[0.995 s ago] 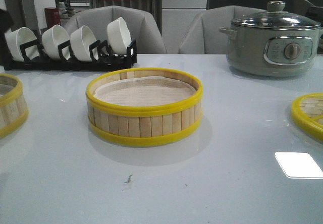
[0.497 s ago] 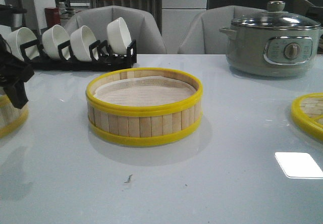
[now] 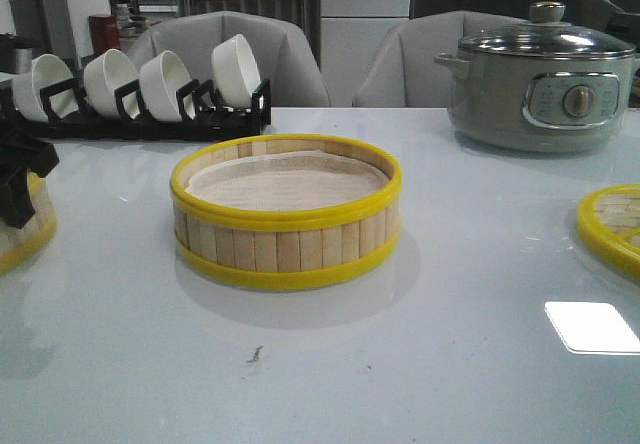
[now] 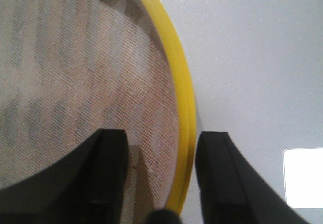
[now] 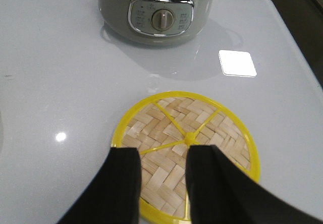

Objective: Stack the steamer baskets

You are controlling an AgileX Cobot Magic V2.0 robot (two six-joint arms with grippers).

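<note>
Glossy white table (image 3: 480,364): round bamboo-slat steamer basket with yellow bands (image 3: 286,212) sits centre, untouched.

Second yellow-banded bamboo steamer basket (image 3: 20,226) at far left edge.

Left gripper (image 4: 160,176), higher a second ago, has since dropped onto it; jaws spread, straddling the yellow rim, not yet pinching. Judgement: grasp imminent, then lift onto centre basket.

Right gripper (image 5: 161,183) hovers over flat woven yellow-rimmed lid (image 5: 185,151), jaws parted, empty.
</note>
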